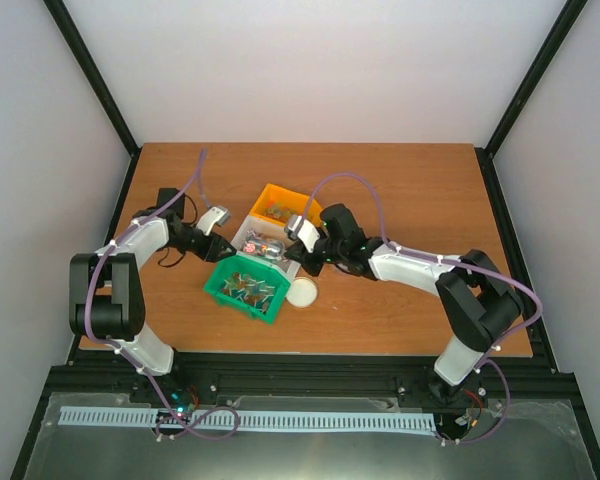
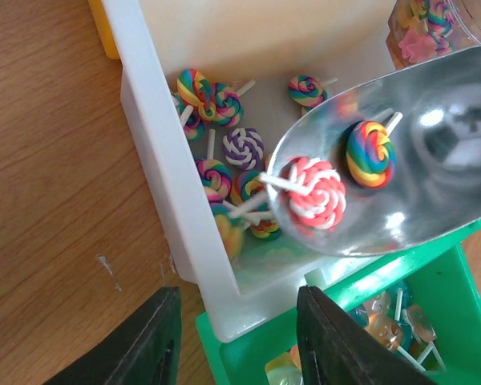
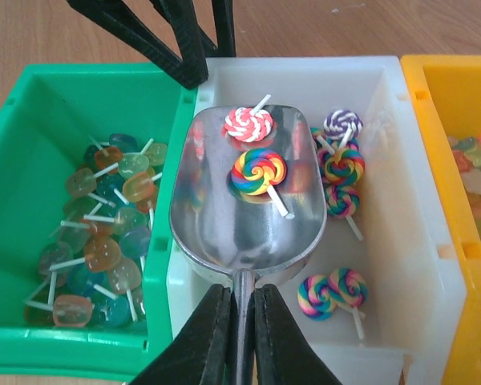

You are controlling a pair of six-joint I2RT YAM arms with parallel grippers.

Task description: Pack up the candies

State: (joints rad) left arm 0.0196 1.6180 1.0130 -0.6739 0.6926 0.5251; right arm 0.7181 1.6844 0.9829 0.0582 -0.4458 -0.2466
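- The right gripper (image 3: 240,298) is closed tight on the thin handle of the silver scoop (image 3: 244,216), one finger on each side.
- The scoop's bowl hangs over the white bin (image 3: 409,265), inside its rim, closer to the wall shared with the green bin (image 3: 32,88) than to the wall by the yellow bin (image 3: 445,160).
- Two of the candies (image 3: 259,171), a rainbow swirl lollipop and a red-and-white one, lie in the scoop. More swirl lollipops lie on the white bin's floor, mostly on the yellow-bin side.
- Translucent lollipops fill the green bin's floor, and pale gummy pieces show in the yellow bin.
- The left gripper (image 2: 239,301) stands partly open with nothing in its jaws, at the corner where the white and green bins meet. We cannot tell whether its fingers touch either rim.
- The three bins sit side by side in a slanting row near the middle of the table (image 1: 400,190), the green one nearest the near edge and the yellow one toward the far edge.
- A round white lid (image 1: 302,293) lies just beside the green bin.
- The widest open wood lies toward the far edge and the right edge.
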